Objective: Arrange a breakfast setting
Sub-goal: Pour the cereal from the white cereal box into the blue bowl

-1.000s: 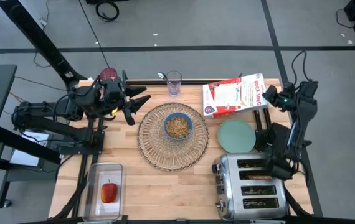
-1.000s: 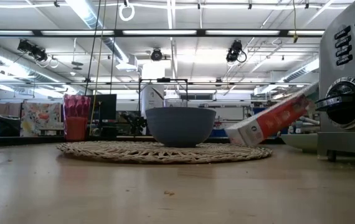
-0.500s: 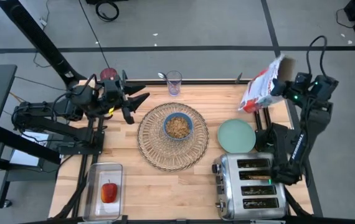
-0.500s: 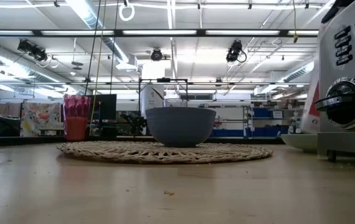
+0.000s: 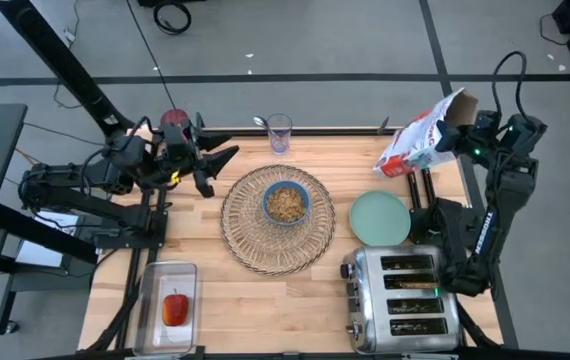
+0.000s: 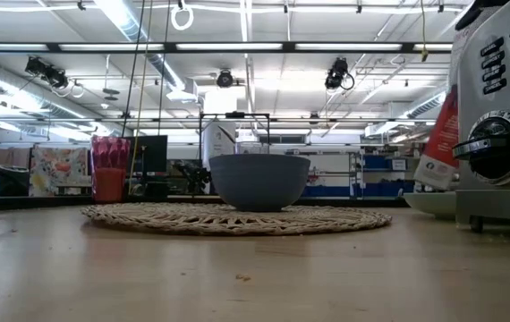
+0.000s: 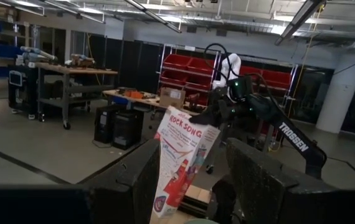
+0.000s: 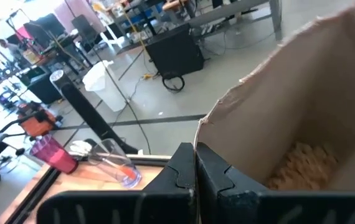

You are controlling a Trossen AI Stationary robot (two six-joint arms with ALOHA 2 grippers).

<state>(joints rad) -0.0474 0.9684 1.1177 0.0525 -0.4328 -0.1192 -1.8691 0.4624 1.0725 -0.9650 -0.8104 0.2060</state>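
My right gripper (image 5: 457, 140) is shut on a red-and-white cereal box (image 5: 417, 146), held up over the table's far right corner. The box also shows in the left wrist view (image 7: 180, 155) and in the low view (image 6: 438, 143). The blue bowl (image 5: 286, 203) with cereal stands on the round woven placemat (image 5: 277, 240). The mint-green plate (image 5: 380, 218) lies right of the mat. My left gripper (image 5: 220, 160) is open and empty at the far left, beside the red-filled glass (image 5: 173, 120). The red apple (image 5: 175, 308) lies in a clear tub. My right gripper pinches the wall of the box at its torn-open top rim (image 8: 203, 135), one finger inside and one outside. The box hangs below the fingers, tilted, its open top toward the right edge, with cereal (image 8: 302, 165) showing inside. Whether its lower end touches the table I cannot tell.
A chrome four-slot toaster (image 5: 402, 300) stands at the near right, next to the plate. A clear glass (image 5: 279, 132) holding the orange-handled spoon (image 8: 124, 171) stands at the far edge. The clear tub (image 5: 168, 305) sits at the near left.
My right gripper has raised the cereal box from a slanted hold at the table's far right. It carried the box toward the right edge and stood it nearly upright. The spot where it was is now bare.
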